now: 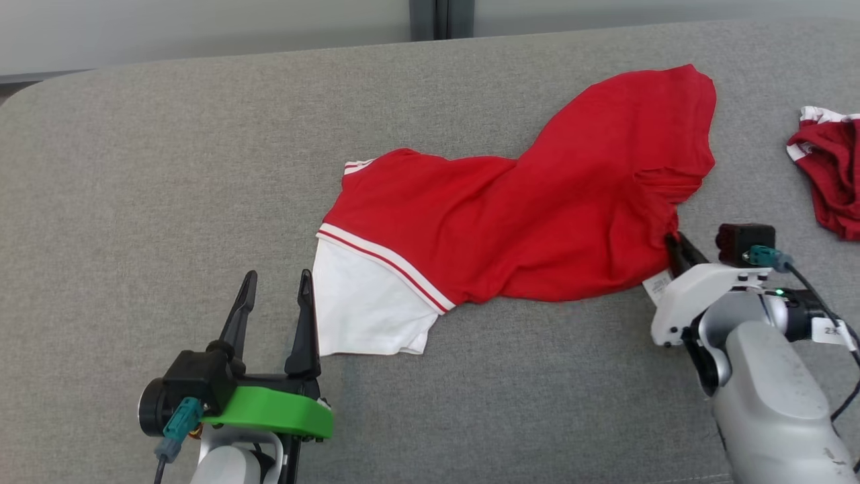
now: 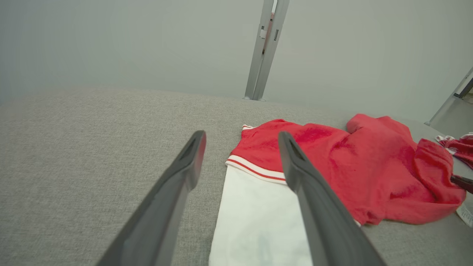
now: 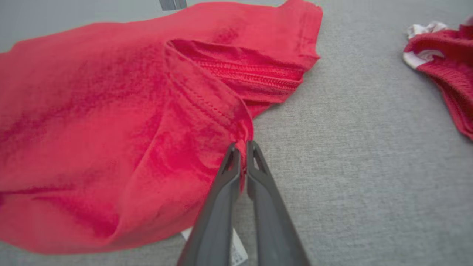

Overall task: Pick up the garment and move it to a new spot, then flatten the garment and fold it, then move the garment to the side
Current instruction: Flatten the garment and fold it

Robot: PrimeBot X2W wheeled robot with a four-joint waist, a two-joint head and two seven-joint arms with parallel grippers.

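Note:
The garment (image 1: 531, 215) is a bright red shirt with a white sleeve and red-and-white striped trim, lying rumpled across the middle of the grey surface. My right gripper (image 1: 674, 236) is at its right edge, shut on a pinch of the red hem (image 3: 242, 133); the fabric bunches up toward the fingertips and a white label (image 3: 236, 251) hangs below. My left gripper (image 1: 277, 288) stands open just left of the white sleeve (image 2: 258, 218), without touching it.
A smaller dark maroon cloth with white trim (image 1: 830, 171) lies at the right edge of the grey fabric surface (image 1: 168, 168). A pale wall with a metal post (image 2: 266, 48) rises behind the far edge.

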